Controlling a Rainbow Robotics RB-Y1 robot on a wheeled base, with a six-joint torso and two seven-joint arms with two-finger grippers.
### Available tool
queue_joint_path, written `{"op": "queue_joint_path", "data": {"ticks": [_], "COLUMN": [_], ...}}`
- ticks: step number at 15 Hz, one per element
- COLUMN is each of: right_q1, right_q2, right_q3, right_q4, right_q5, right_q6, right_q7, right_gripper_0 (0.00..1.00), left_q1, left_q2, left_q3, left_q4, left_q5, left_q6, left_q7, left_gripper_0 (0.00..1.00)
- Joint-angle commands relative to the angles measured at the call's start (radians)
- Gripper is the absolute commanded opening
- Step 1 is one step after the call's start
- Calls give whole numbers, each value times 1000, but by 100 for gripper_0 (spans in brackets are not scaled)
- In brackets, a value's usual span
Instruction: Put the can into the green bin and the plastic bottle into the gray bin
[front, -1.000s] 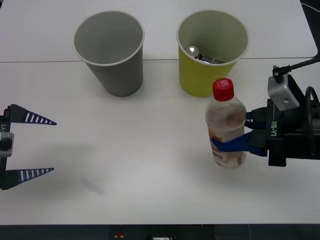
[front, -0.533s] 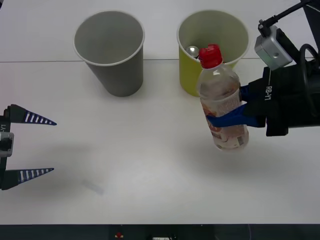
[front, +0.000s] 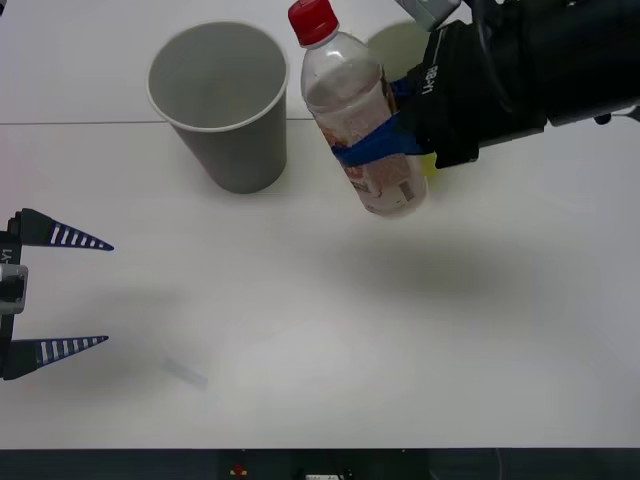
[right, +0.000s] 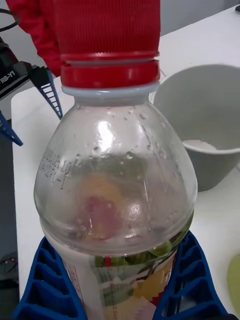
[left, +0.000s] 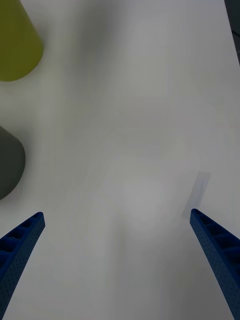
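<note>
Up near the top of the front view, the right gripper (front: 375, 145) is clasping the plastic bottle (front: 355, 120) around its label, the blue ribbed fingers (front: 365, 150) pressing on both sides of it. The bottle is hanging in the air, tilted with its red cap (front: 312, 20) leaning toward the upper left of the frame, and its shadow is lying on the white table (front: 330, 330) below and to the right of it. In the right wrist view the bottle (right: 115, 200) is sitting between the two blue fingers (right: 47, 285), with the gray bin (right: 205, 120) standing on the table beyond it.

The gray bin (front: 220, 100) is standing upright in the upper left of the front view, its mouth open, and the bottle is hovering just to the right of it, not touching it. The green bin (front: 385, 45) is mostly hiding behind the bottle and the dark right arm at the top centre of the frame; whether the can is inside cannot be told.

The left gripper (front: 55, 295) is resting at the left edge of the front view, well apart from both bins, its fingers spread wide and grasping nothing. In the left wrist view its two blue fingertips (left: 22, 237) are sitting wide apart over bare table, with the green bin (left: 15, 45) and the gray bin (left: 7, 162) showing at the left edge.
</note>
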Motion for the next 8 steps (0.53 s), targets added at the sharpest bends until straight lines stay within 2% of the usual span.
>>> {"op": "queue_joint_path", "data": {"ticks": [1,8], "right_q1": [-154,-478], "right_q2": [106,409], "right_q3": [89,180], "right_q4": [164,681], "right_q5": [81,254], "right_q6": [0,0], "right_q7": [1,40], "right_gripper_0": [0,0], "left_q1": [0,0], "left_q2": [0,0], "left_q3": [0,0], "left_q4": [0,0], "left_q5": [0,0], "left_q6": [0,0], "left_q7": [0,0], "left_gripper_0": [100,100]}}
